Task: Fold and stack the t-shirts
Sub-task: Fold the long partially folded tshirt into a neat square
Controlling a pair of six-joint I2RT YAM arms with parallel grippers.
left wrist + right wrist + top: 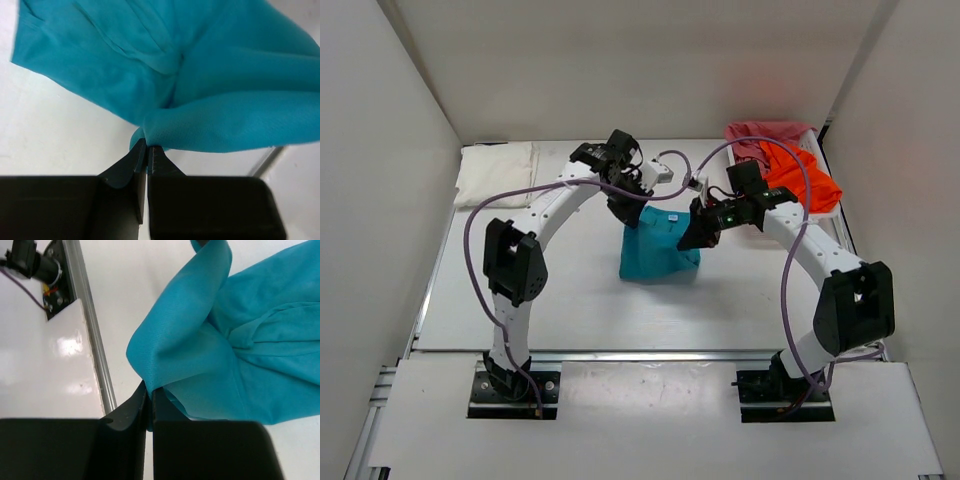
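A teal-blue t-shirt (658, 250) hangs over the middle of the table, held up by both arms. My left gripper (629, 215) is shut on its upper left edge; the cloth (165, 75) is pinched at the fingertips (146, 147). At the upper right edge my right gripper (698, 238) is shut too, with a fold of the same shirt (240, 340) caught between its jaws (150, 390). A folded white t-shirt (495, 172) lies at the back left. An orange t-shirt (800, 185) and a pinkish-red one (765, 132) lie in a basket at the back right.
The white mesh basket (833, 212) stands against the right wall. White walls close the table on three sides. A metal rail (650, 354) runs along the near edge, with the arm bases (510, 385) in front of it. Purple cables (788, 260) loop off both arms.
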